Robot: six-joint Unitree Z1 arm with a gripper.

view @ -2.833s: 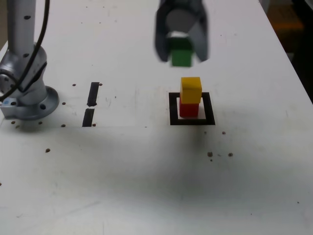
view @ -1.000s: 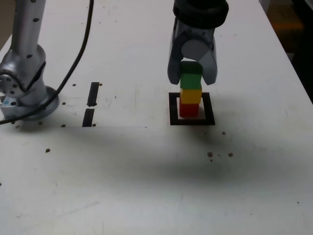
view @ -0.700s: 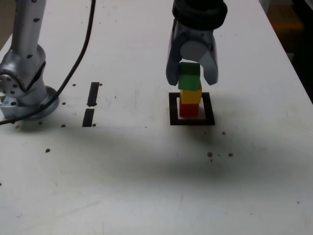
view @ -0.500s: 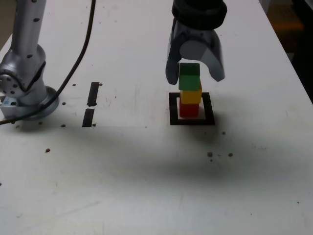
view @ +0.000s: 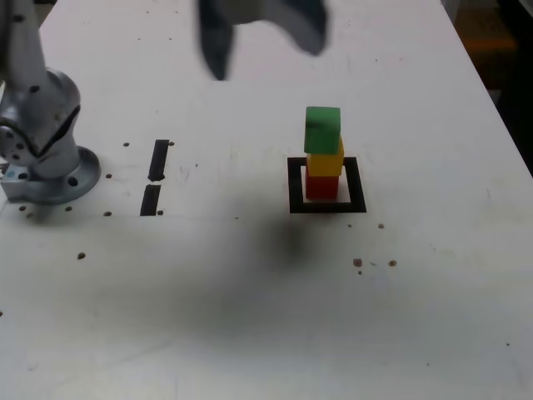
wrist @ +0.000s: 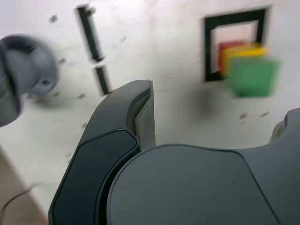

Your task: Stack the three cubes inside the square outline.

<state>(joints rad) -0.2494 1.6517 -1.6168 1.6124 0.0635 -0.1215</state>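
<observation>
While your arm shows only as a blur at the far edge of the exterior view, here is what you have, left to right:

Arm base (view: pixel 42 142): far left on the white table (view: pixel 250 333), well apart from the stack.

Two black strips (view: pixel 156 177): end to end, just right of the base.

Gripper (view: pixel 260 33): high at the far side, left of the stack, blurred; fingers (wrist: pixel 140 117) spread apart and holding nothing.

Square outline (view: pixel 326 187): right of centre, black border around a white middle.

Red cube (view: pixel 321 185): inside the outline, at the bottom.

Yellow cube (view: pixel 325 161): resting on the red.

Green cube (view: pixel 322 128): on top, slightly askew, clear of your fingers, nearer and to their right.
</observation>
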